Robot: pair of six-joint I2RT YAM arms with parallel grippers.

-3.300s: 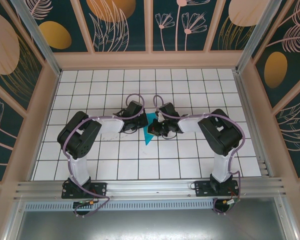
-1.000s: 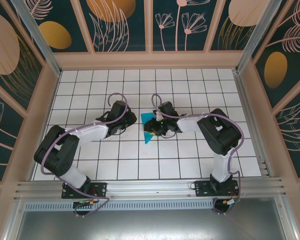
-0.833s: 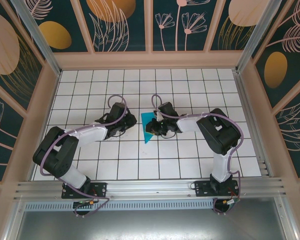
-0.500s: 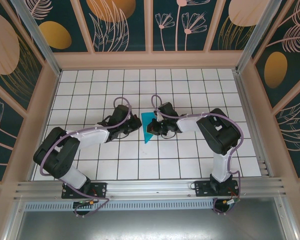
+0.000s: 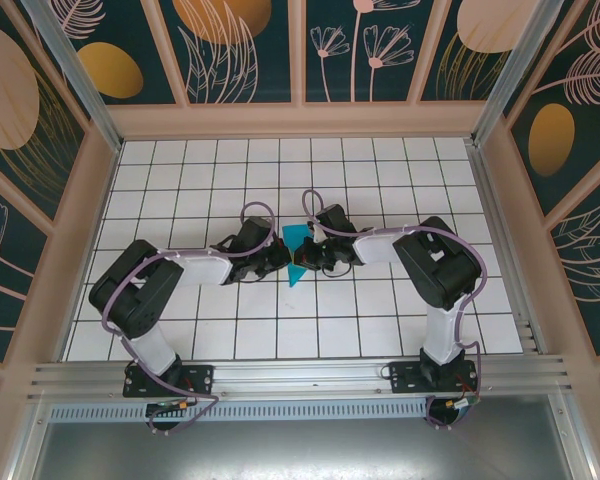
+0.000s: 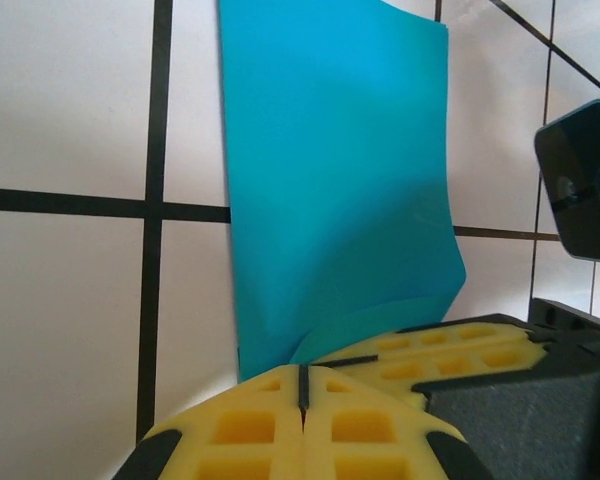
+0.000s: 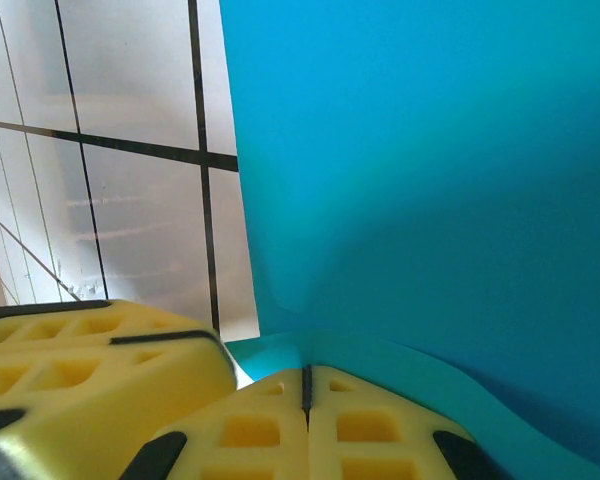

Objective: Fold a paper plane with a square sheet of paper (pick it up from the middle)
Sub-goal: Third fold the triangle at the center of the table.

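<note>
Folded teal paper near the centre of the tiled table, curving upward. Left gripper and right gripper, side by side, are each closed, pinching its edge.

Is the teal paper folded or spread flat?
Folded: the teal paper tapers to a point, and a second layer shows under its edge by the left claw.
</note>
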